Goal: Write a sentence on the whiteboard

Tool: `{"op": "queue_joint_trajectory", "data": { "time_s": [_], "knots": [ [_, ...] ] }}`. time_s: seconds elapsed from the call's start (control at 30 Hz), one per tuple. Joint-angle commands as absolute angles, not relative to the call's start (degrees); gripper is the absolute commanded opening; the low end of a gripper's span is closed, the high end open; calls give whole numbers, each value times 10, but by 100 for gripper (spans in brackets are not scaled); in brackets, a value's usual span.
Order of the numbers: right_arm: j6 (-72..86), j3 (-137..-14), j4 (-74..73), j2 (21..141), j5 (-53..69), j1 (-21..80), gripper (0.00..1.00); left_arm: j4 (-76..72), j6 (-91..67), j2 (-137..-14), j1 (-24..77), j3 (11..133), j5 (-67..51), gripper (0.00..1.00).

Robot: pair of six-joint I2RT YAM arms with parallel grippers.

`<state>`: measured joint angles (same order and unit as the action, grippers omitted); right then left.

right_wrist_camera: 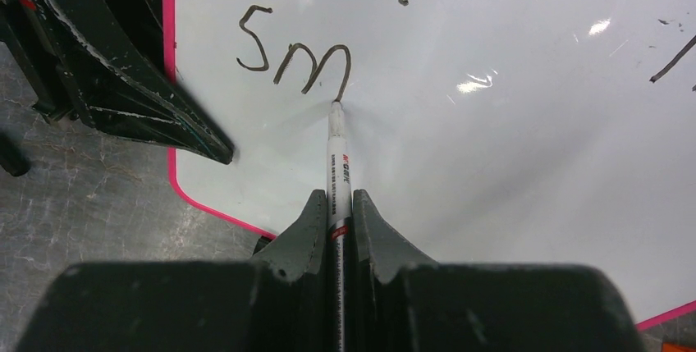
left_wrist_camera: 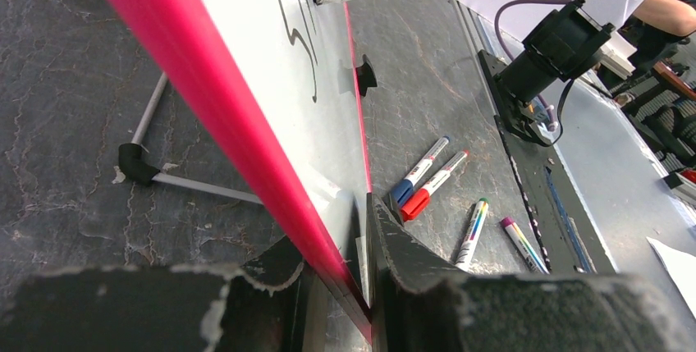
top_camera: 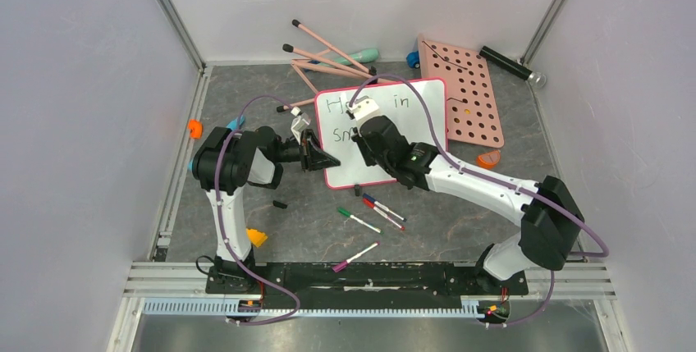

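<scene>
The left gripper (top_camera: 314, 155) is clenched on the left edge of the whiteboard (top_camera: 423, 122). In the left wrist view the pink-red rim (left_wrist_camera: 246, 130) slants down to the right between its two black fingers (left_wrist_camera: 410, 262). The glossy white face lies above those jaws, the dark grey mottled tabletop (top_camera: 460, 212) on both sides of them. The right gripper (right_wrist_camera: 336, 204) grasps a white marker (right_wrist_camera: 338, 155) tightly, the barrel pinched between its jaws and pointing straight out ahead of them. The marker's tip touches the board at the foot of the last stroke of "Sm", the part of the sentence (right_wrist_camera: 295, 61) seen just ahead of these jaws. More strokes of an upper line show farther ahead, cut off at the frame edge. To the left of the right jaws, the left gripper's finger (right_wrist_camera: 123, 81) overlaps the rim. Behind the right jaws, towards the arm bases, several loose markers (top_camera: 382, 208) lie on the tabletop, the nearest close to the board's edge. Beyond the board, a pink panel full of round holes (top_camera: 468, 98) and some pink sticks with black tips (top_camera: 328, 52) lie near the back wall. Plain pale walls (top_camera: 74, 81) with metal corner posts (top_camera: 168, 11) close the table in on three sides.
</scene>
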<state>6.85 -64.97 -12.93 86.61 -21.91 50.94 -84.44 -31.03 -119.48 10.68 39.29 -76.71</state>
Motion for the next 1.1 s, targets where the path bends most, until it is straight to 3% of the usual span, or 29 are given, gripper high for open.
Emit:
{"op": "queue_joint_trajectory", "data": {
  "time_s": [0.0,1.07],
  "knots": [
    [65,-660,-128,842,-214,501,0,-892,-262,-1206,113,400,-809,21],
    [41,-699,-133,856,-267,492,0,-892,-261,-1207,114,399,-809,21]
  ]
}}
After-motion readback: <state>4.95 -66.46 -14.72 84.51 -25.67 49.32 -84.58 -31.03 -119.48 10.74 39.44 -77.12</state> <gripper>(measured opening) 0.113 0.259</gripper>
